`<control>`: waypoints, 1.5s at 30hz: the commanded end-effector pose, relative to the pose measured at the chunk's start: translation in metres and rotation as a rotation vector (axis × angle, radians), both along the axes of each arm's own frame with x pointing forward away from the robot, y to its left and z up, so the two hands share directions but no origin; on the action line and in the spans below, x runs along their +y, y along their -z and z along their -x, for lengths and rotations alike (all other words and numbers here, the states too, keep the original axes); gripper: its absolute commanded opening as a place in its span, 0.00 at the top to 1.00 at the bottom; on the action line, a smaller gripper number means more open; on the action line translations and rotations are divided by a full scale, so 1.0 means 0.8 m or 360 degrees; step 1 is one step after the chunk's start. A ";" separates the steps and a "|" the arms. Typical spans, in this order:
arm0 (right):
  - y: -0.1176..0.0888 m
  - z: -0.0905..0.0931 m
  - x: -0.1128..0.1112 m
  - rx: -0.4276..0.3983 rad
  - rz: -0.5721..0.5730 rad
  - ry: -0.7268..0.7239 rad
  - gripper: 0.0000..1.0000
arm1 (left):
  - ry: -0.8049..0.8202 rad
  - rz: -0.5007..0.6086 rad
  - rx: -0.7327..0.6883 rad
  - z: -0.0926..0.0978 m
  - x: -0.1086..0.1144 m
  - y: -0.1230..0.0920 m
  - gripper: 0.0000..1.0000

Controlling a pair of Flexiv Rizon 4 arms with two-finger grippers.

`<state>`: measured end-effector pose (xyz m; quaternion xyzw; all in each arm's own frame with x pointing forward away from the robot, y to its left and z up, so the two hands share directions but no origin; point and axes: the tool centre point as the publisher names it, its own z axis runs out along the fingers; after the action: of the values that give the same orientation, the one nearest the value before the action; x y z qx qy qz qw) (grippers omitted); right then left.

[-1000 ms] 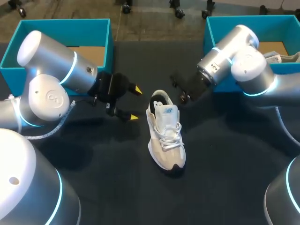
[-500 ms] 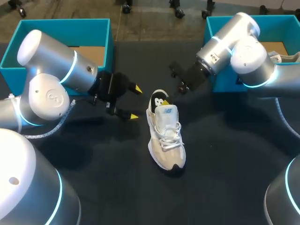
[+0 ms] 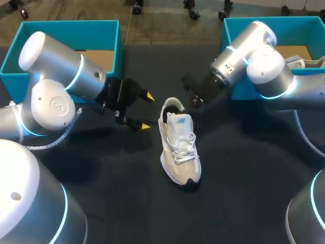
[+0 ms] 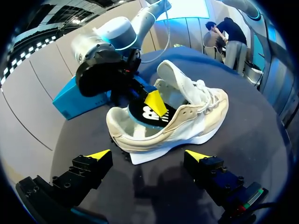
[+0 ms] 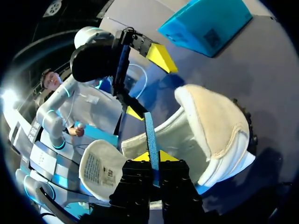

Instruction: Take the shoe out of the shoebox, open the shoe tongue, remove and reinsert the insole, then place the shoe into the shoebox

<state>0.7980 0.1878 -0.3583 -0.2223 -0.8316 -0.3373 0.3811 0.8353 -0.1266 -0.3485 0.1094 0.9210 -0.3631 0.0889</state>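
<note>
A cream-and-white shoe (image 3: 179,150) lies on the dark table, toe toward me, tongue (image 4: 176,80) folded up. Its black insole (image 4: 145,115), edged in blue, sits tilted in the heel opening. My right gripper (image 5: 153,157) hangs over the heel and is shut on the thin blue edge of the insole (image 5: 150,133); from above the right gripper (image 3: 193,100) shows just behind the heel. My left gripper (image 3: 146,111) stands open to the left of the shoe, clear of it, its tips (image 4: 99,154) spread wide in front of the shoe's side.
A teal shoebox (image 3: 109,38) stands at the back left behind my left arm. A second teal box (image 3: 228,30) at the back right holds another shoe (image 3: 310,62). Dark table lies bare in front of the shoe.
The right gripper shifted slightly sideways at the heel, staying nearly shut and at the same height. The left arm and the shoe have stayed put.
</note>
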 end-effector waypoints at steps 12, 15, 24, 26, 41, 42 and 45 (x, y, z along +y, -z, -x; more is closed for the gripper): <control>-0.014 -0.005 -0.001 -0.0074 0.0051 0.0030 0.64 | 0.0013 0.0000 -0.0011 0.000 -0.004 -0.002 0.00; -0.024 -0.007 0.002 -0.0111 0.0059 0.0033 0.60 | 0.0006 0.0002 -0.0012 0.000 -0.003 -0.002 0.00; -0.038 -0.008 0.002 -0.0177 0.0079 0.0058 0.53 | 0.0003 0.0001 -0.0010 0.001 -0.003 -0.002 0.00; -0.040 -0.009 0.002 -0.0184 0.0077 0.0061 0.51 | 0.0004 0.0002 -0.0012 0.001 -0.003 -0.002 0.00; -0.078 -0.037 0.003 -0.0366 0.0070 0.0067 0.30 | -0.0016 0.0027 -0.0020 0.003 0.001 -0.005 0.00; -0.080 -0.039 0.003 -0.0375 0.0064 0.0070 0.29 | -0.0015 0.0027 -0.0020 0.003 0.001 -0.005 0.00; -0.087 -0.047 -0.002 -0.0444 0.0036 0.0142 0.24 | -0.0013 0.0023 -0.0022 0.004 0.001 -0.007 0.00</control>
<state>0.8405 0.1915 -0.2937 -0.2087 -0.8711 -0.3616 0.2584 0.8340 -0.1266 -0.3435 0.1067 0.9186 -0.3682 0.0960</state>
